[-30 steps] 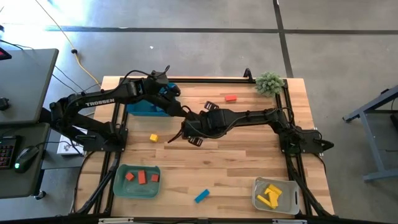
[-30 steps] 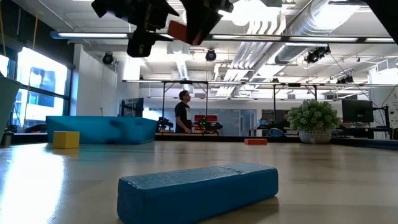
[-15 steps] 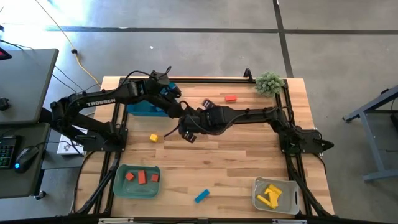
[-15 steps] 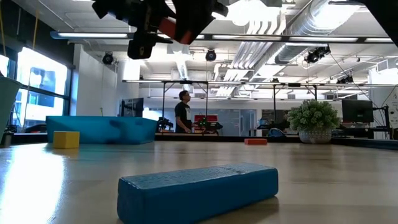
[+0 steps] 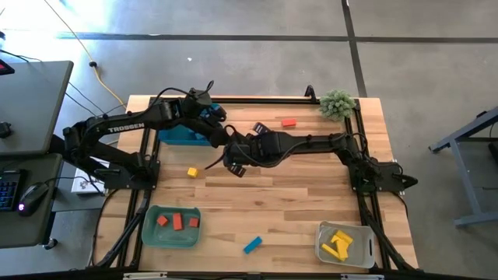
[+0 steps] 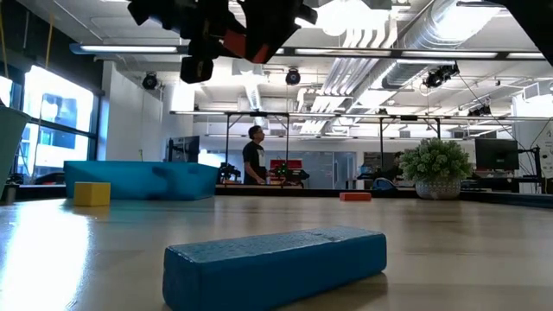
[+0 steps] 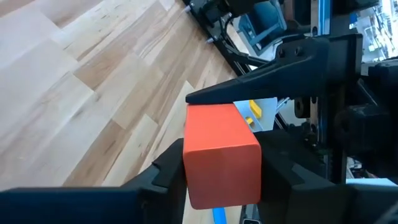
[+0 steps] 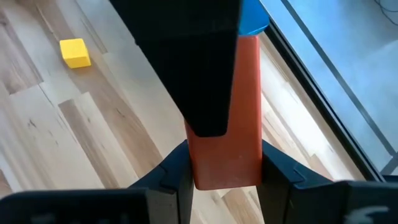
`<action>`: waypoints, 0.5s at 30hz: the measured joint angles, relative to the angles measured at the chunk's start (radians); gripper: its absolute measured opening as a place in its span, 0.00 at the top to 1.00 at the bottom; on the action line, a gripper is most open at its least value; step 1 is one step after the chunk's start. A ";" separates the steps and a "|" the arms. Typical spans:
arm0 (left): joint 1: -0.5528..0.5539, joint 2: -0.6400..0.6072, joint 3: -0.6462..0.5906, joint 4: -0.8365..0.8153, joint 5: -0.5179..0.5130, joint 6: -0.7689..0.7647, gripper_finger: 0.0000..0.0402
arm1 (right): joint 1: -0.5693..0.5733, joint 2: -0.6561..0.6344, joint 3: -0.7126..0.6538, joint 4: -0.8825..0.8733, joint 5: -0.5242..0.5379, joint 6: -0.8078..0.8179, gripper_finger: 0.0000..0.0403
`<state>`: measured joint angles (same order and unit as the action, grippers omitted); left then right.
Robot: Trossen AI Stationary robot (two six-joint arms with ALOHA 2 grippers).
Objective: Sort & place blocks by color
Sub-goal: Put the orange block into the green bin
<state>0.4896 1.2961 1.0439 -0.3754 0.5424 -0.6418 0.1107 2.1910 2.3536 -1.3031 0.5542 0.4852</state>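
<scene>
A red-orange block [image 7: 222, 152] hangs high above the middle of the table, between my two grippers. In the low view the same block [image 6: 235, 41] shows at the top, well clear of the wood. My left gripper [image 5: 223, 140] reaches in from the far left and is shut on it. My right gripper [image 5: 233, 153] reaches in from the right and is shut on it too. On the table lie a yellow cube [image 5: 192, 172], a blue bar [image 5: 252, 245] and another red block [image 5: 289, 122]. My left gripper pinches the block between its two fingers, on two opposite sides at the end nearest its wrist [image 7: 194, 182]. The block is lifted clear of the table and sticks out beyond the fingers. My right gripper pinches the block's two long sides [image 8: 249, 167] between its two fingers, at the end nearest its wrist. It comes tilted steeply down from the table's right. One dark finger of the left gripper [image 8: 186, 62] lies over the block's far part. The block is clear of the table.
A blue bin [image 5: 183, 134] stands at the far left under the left arm. A green bin [image 5: 149, 233] with red blocks is at the near left, a clear bin [image 5: 366, 250] with yellow blocks at the near right. A small plant [image 5: 337, 102] stands at the far right corner.
My right gripper has carried the red-orange block a little toward the table's left and far edge, up to the left gripper. The block now sits between the left gripper's fingers as well. It has stayed high above the table throughout.
</scene>
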 joint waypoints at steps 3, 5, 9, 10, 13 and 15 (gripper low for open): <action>0.000 0.000 0.000 -0.001 -0.003 0.022 0.72 | 0.000 0.000 0.000 -0.001 0.004 -0.002 0.73; 0.000 0.000 0.000 -0.002 -0.007 0.035 0.72 | 0.000 0.000 0.000 -0.001 0.003 -0.003 0.72; -0.002 0.000 0.000 -0.021 -0.008 0.089 0.73 | 0.000 0.000 0.000 0.005 -0.020 0.008 0.58; -0.003 0.000 0.000 -0.035 -0.019 0.098 0.73 | 0.000 0.000 0.000 0.012 -0.025 0.008 0.54; -0.007 0.000 0.000 -0.101 -0.080 0.128 0.73 | 0.000 -0.002 0.001 0.009 -0.073 0.008 0.45; -0.015 -0.003 0.000 -0.168 -0.131 0.156 0.73 | 0.000 -0.002 0.001 0.007 -0.124 0.008 0.42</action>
<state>0.4748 1.2935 1.0438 -0.5432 0.4109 -0.4856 0.1108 2.1895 2.3547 -1.2957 0.4301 0.4934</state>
